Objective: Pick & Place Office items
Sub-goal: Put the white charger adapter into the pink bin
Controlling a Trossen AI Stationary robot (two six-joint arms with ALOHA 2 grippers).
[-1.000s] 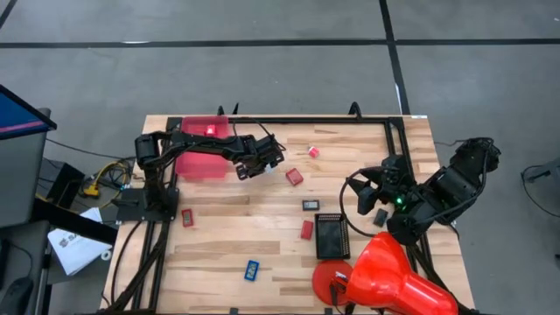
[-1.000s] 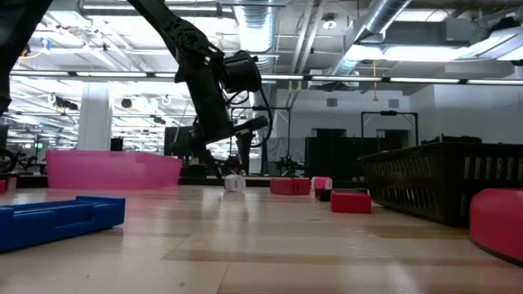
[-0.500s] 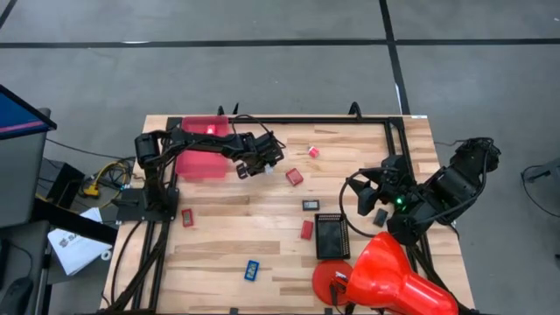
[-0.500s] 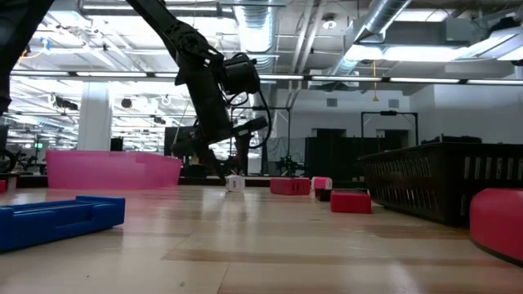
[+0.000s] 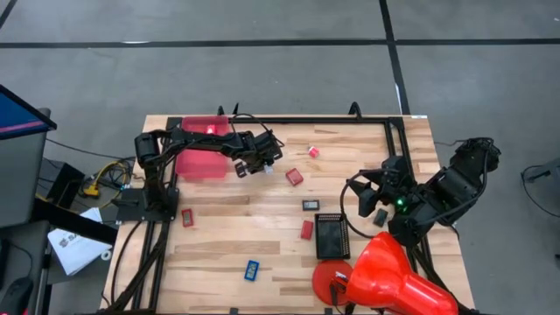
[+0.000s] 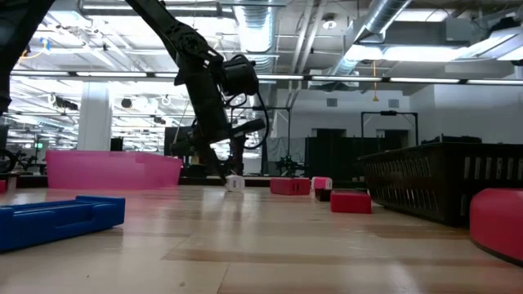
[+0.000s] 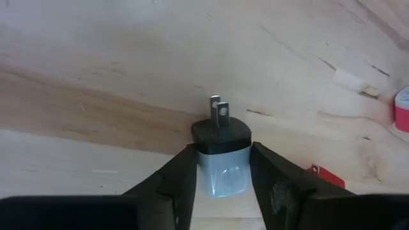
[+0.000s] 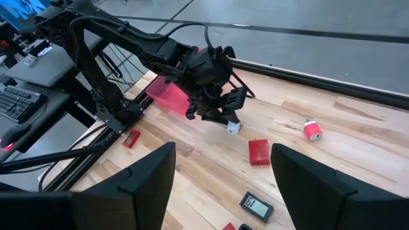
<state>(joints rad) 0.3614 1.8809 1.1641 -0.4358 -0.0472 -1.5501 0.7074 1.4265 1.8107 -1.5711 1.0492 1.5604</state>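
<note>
Left claw (image 7: 220,176) clamped on a small plug adapter (image 7: 220,156), low over the surface (image 5: 262,232) near the far edge beside the pink bin (image 5: 199,147). Thin hold on smooth sides: could slip or twist during transfer. Right claw (image 8: 220,191) spread wide, idle at the right edge.

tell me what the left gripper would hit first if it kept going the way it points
The left gripper is already closed around a small plug adapter; pushing on, the adapter's prongs would probably meet the wooden table first, though depth is hard to judge.
</note>
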